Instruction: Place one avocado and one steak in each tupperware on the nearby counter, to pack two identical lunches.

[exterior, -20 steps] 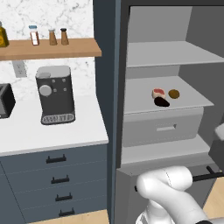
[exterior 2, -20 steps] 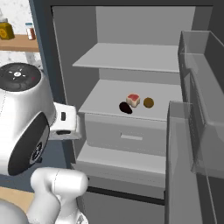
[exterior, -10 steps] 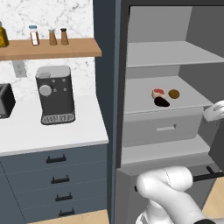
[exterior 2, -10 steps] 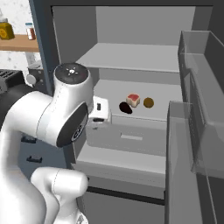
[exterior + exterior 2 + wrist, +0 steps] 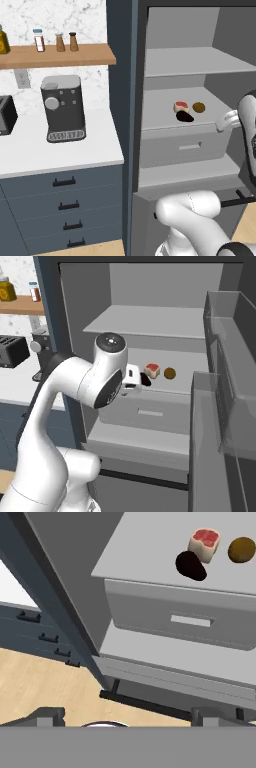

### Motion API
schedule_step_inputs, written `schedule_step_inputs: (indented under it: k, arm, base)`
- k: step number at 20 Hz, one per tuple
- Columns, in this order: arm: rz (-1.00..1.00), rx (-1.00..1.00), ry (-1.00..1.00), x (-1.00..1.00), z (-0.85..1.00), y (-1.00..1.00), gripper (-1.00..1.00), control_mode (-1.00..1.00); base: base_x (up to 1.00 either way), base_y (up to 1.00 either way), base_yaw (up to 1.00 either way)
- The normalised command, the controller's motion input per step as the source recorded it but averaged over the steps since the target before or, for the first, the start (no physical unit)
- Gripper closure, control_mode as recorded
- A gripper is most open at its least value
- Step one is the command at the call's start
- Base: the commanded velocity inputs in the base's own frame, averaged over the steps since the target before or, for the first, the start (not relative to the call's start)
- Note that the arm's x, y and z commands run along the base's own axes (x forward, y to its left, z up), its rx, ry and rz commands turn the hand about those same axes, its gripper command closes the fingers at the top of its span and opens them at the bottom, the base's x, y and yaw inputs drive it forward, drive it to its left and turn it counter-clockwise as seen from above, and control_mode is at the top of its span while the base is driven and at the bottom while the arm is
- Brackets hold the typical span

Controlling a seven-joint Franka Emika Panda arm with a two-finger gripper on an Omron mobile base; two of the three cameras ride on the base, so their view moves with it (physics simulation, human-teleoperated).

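Both base views face the open fridge (image 5: 190, 125) from either side; the hand view looks down, nearer, at its shelf (image 5: 150, 557).

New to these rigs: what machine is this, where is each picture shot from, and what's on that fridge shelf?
It's a rendered kitchen. The white jointed machine is a robot arm on a drivable base. Two pictures come from cameras behind it, one on its left and one on its right; the third looks out from its hand. The fridge stands open. On its middle shelf lie a steak, a dark avocado and a round brown item. The gripper is open and holds nothing. To the left, a coffee machine stands on the white counter.
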Motion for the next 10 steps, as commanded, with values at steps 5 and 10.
schedule_step_inputs:
  k: [5, 10]
  arm:
    - [0.0, 0.0, -0.1, 0.73, -0.24, -0.01, -1.0, -1.0]
    - [-0.01, 0.0, -0.01, 0.47, -0.13, -0.16, -1.0, -1.0]
  base:
    - [0.0, 0.0, 0.0]
    - [0.0, 0.0, 0.0]
